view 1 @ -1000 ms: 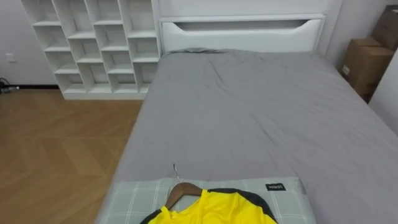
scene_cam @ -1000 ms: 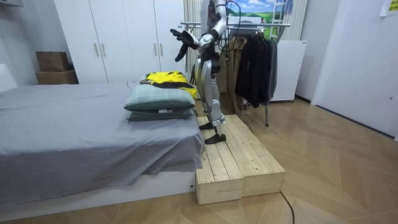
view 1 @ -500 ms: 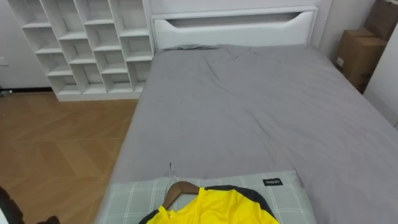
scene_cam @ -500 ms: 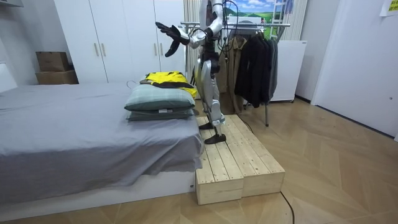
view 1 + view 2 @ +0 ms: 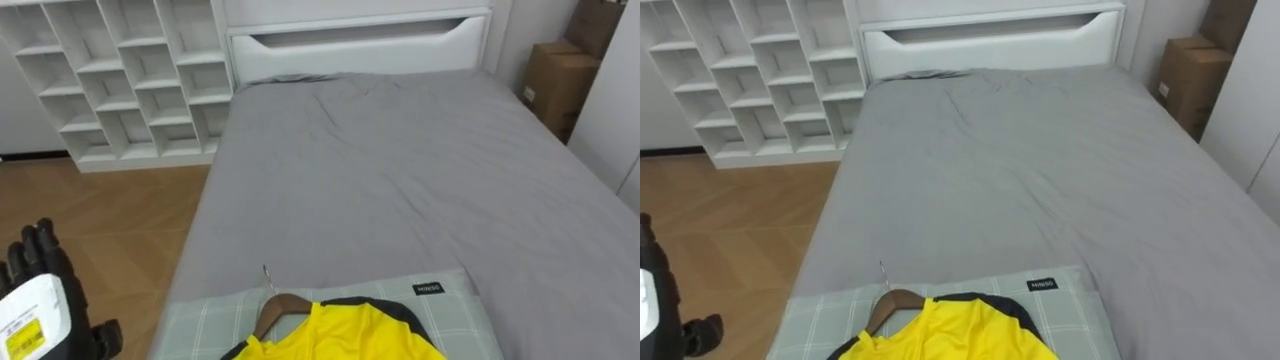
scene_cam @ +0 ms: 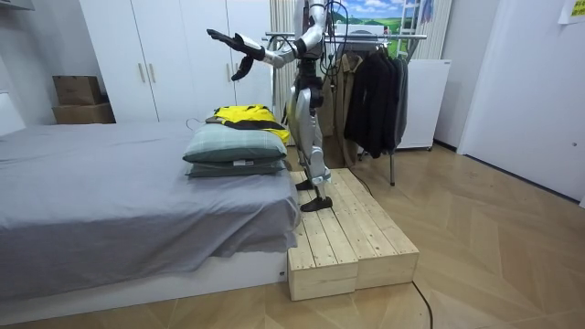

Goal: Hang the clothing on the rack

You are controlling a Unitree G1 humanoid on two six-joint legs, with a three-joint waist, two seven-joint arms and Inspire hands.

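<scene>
Shirt (image 5: pixel 340 335) on hanger (image 5: pixel 283 305) on pillow (image 5: pixel 200 318); pillow on bed (image 5: pixel 400 170)

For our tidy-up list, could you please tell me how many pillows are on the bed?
2, stacked at the end of the bed nearest the robot: a checked pillow on top, under the yellow shirt, and a second pillow beneath it.

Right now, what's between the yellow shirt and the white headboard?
Just bare grey sheet. The yellow shirt lies on a checked pillow, and past it the bed runs bare to the white headboard, as the left eye view shows.
</scene>
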